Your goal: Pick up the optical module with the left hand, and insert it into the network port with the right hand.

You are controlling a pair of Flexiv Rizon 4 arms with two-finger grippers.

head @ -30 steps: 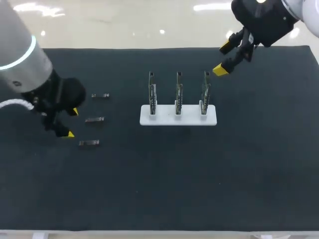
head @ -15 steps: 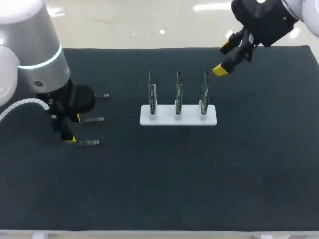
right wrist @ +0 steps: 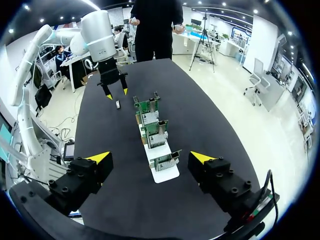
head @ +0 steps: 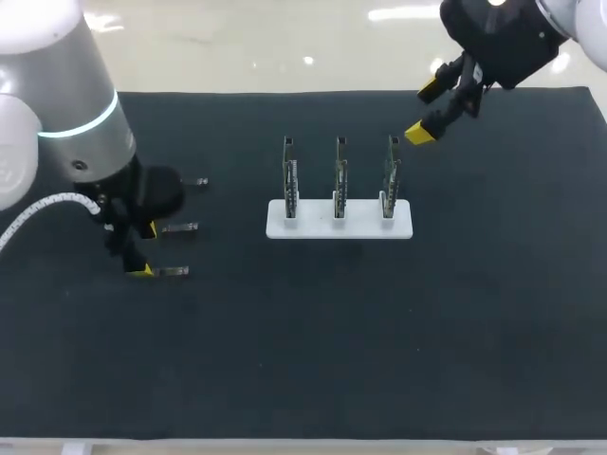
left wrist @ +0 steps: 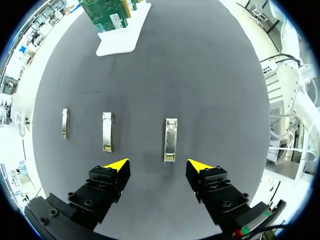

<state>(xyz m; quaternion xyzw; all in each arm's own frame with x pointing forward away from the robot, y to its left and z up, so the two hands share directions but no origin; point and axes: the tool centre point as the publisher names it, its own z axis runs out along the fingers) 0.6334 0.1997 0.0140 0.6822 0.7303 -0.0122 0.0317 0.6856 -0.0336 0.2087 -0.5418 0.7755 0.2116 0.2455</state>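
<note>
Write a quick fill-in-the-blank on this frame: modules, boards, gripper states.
1. ____ optical modules lie flat on the black mat.
2. The white holder carries ____ upright boards.
3. The left gripper is ____, with one module just ahead of it.
4. The right gripper holds ____.
Missing words: three; three; open; nothing.

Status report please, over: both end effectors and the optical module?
Left end effector open, optical module just ahead, ungripped. Right end effector open, near the card stand. Next module beside it, apart.
</note>
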